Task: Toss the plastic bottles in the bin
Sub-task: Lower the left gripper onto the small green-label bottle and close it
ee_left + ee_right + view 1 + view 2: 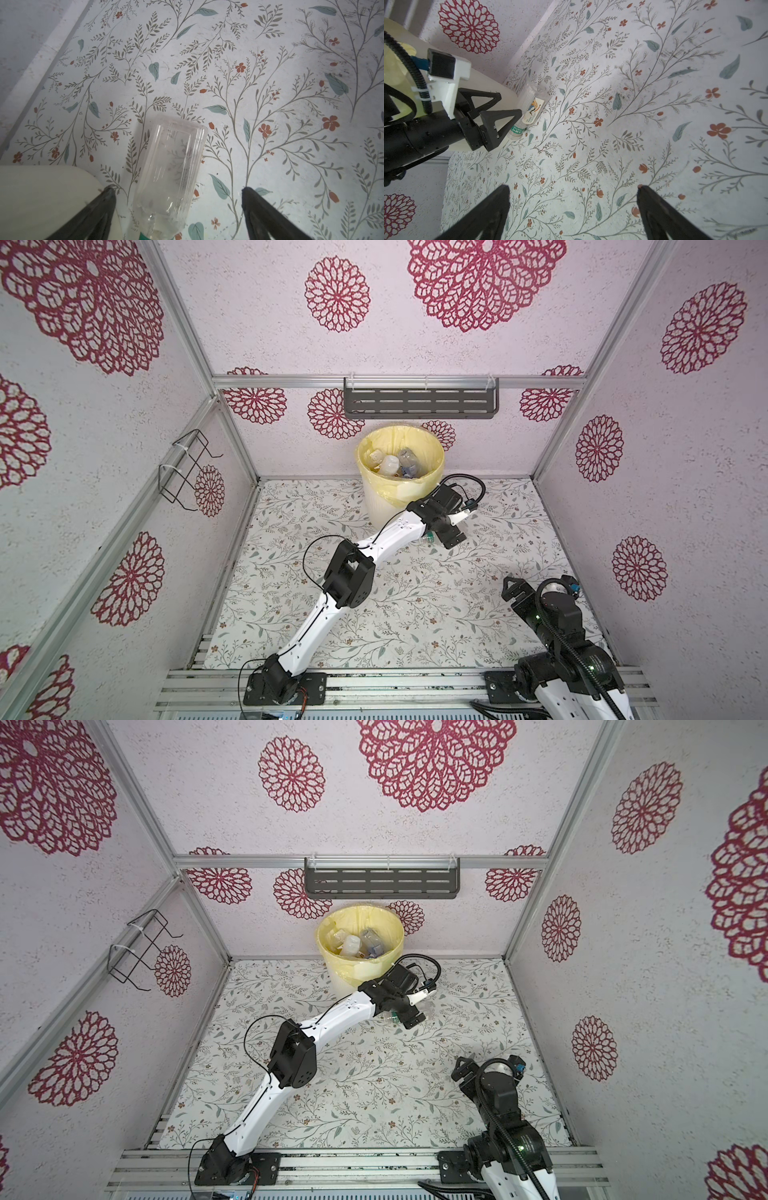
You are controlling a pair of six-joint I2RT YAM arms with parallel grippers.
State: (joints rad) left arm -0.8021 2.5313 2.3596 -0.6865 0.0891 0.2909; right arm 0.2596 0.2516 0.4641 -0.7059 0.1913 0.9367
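Bin [376, 506]: cream ribbed wastebasket lined with a pale yellow bag, standing upright on the floral mat [415, 614] at the back wall.
Bottles in the bin [390, 464]: several clear and whitish ones lie piled inside, below the rim, seen in both top views.
Loose bottle [170, 176]: clear, with a white label and a green band at the neck. It lies on its side on the mat just beside the foot of the bin. Whether it touches the bin wall cannot be told.
Left gripper [177, 188]: low beside the bin, jaws wide apart and still above the loose bottle. No finger visibly presses on it.
Right gripper [573, 187]: well apart from the bin, over the mat, jaws spread wide with nothing between them.
Grey slotted shelf [419, 402]: on the back wall, above the bin.
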